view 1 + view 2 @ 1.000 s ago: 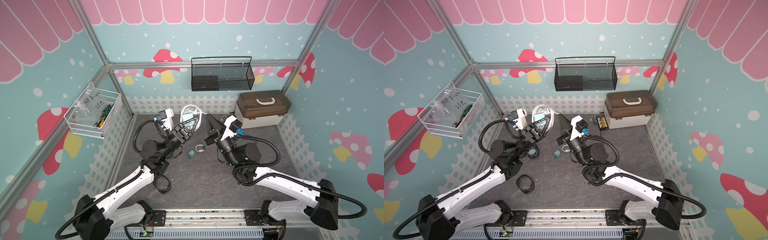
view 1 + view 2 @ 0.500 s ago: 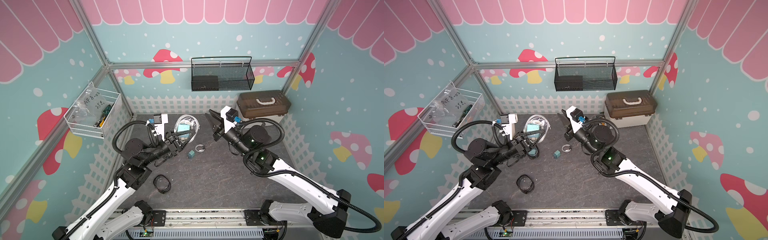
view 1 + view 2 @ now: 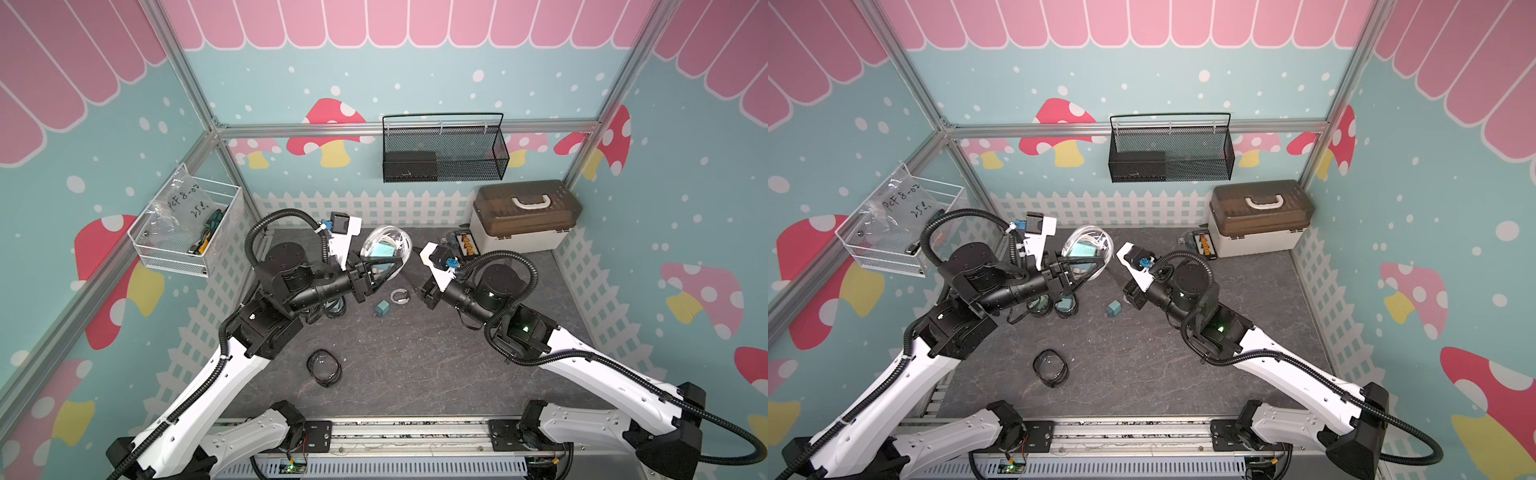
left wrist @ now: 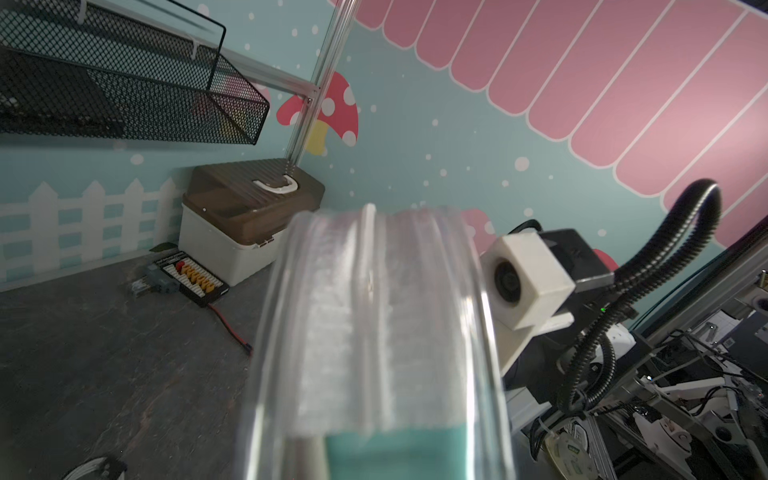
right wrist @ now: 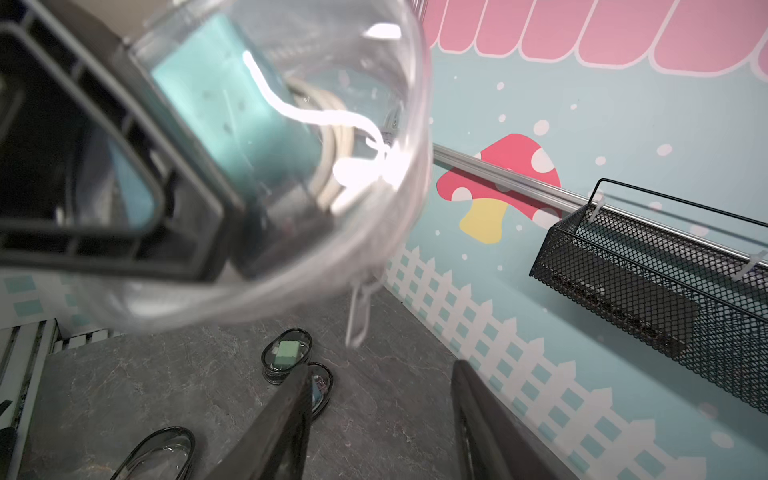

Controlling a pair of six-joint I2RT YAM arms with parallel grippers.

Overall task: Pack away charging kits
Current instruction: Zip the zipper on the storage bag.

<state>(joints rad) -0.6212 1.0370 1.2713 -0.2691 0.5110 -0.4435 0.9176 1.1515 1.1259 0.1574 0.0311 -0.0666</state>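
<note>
Left gripper (image 3: 384,266): it is squeezing the clear pouch (image 3: 386,245) between its fingers and holding it up off the surface (image 3: 415,353).
Clear pouch: it is hanging in the air, well apart from the box (image 3: 523,220), on the left arm's side. A teal charger (image 5: 216,99) and a white cable (image 5: 330,145) are sitting inside it.
Right gripper (image 5: 381,368): its fingers are standing partly open and holding nothing. It is pointing at the clear pouch from the box side.
Loose charger (image 3: 381,309): it is lying on the surface, farther from the box than the right gripper.
Loose cable (image 3: 400,296): it is lying coiled just beside the loose charger, on the side nearer the box.
Filled pouch (image 5: 286,355): it is lying under the left arm, with a green cube showing inside.
Second pouch (image 5: 323,384): it is touching the filled pouch. I cannot tell what is inside.
Empty pouch (image 3: 324,368): it is lying farthest from the box.
</note>
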